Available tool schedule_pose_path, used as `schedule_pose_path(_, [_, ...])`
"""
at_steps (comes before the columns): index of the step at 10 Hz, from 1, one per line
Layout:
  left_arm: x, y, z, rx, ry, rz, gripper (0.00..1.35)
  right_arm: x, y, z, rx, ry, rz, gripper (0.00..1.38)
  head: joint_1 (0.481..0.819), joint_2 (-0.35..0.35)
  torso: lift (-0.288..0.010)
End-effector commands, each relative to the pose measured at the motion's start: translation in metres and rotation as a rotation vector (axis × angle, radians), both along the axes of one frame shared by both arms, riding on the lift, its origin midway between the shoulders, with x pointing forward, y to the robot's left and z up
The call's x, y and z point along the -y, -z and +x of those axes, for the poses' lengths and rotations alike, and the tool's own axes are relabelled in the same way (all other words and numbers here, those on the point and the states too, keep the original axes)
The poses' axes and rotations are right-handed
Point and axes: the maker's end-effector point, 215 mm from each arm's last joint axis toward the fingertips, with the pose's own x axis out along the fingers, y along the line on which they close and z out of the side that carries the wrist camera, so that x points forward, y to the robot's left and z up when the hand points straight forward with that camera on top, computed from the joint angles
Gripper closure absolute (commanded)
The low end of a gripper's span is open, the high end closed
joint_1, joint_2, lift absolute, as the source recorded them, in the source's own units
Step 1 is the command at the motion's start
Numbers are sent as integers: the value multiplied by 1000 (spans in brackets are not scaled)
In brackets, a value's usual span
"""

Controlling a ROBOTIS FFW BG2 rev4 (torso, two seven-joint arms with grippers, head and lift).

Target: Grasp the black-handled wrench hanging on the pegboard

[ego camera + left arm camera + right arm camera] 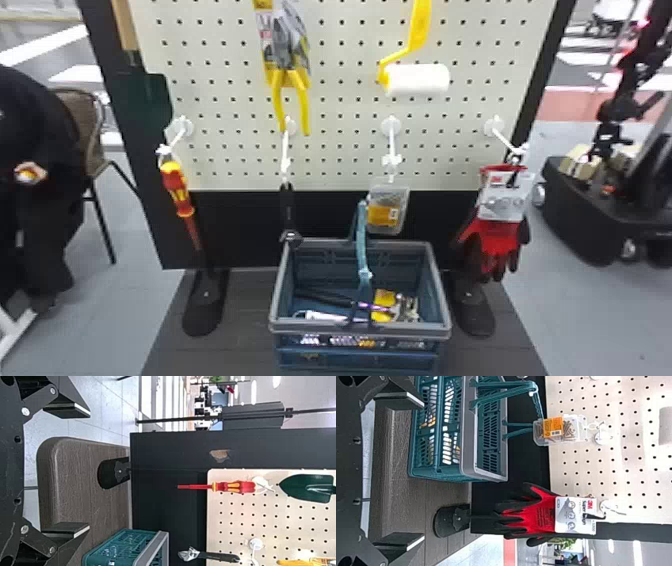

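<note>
Nearest, the left pincer (83, 471) has its two flat fingers spread wide and nothing between them, held over the left part of the dark surface (79, 487). The right pincer (417, 471) gapes as wide, also holding nothing, over the surface's right part. The head view takes in the blue basket (360, 327) at the middle of the surface, stopping short of its near edge, with small tools lying inside. The pegboard (225, 75) stands upright along the far edge on two black feet, one near each far corner. The black-handled wrench (287, 212) hangs straight down from a white hook in the board's lower row, left of centre. Its metal head is just above the basket's far left corner; whether they touch I cannot tell. The left wrist view gives the wrench (210, 556) side-on. It is well apart from the left pincer, past the far edge and to the right of the gap between the fingers, with the red-and-yellow screwdriver (226, 487) more nearly straight ahead and a green trowel (309, 488) above that. The right wrist view faces the other side of the board, with red-and-black gloves (526, 514) and a clear box of screws (560, 429). Higher up, the head view shows yellow pliers (290, 85) and a paint roller (415, 77).
</note>
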Motion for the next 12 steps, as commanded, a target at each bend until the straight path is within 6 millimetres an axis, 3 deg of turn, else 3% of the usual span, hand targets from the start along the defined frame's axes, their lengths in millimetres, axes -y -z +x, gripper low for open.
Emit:
schedule_pose_path(1, [1, 0, 0, 3, -9, -9, 286, 0, -1, 1, 2, 0, 0, 133, 549, 0, -100])
schedule_pose_path(9, [-1, -2, 1, 6, -13, -7, 286, 0, 0, 2, 2, 0, 0, 133, 549, 0, -100])
schedule_pose_path(12, [15, -7, 24, 29, 13, -24, 286, 0, 3, -1, -7, 0, -1, 133, 549, 0, -100])
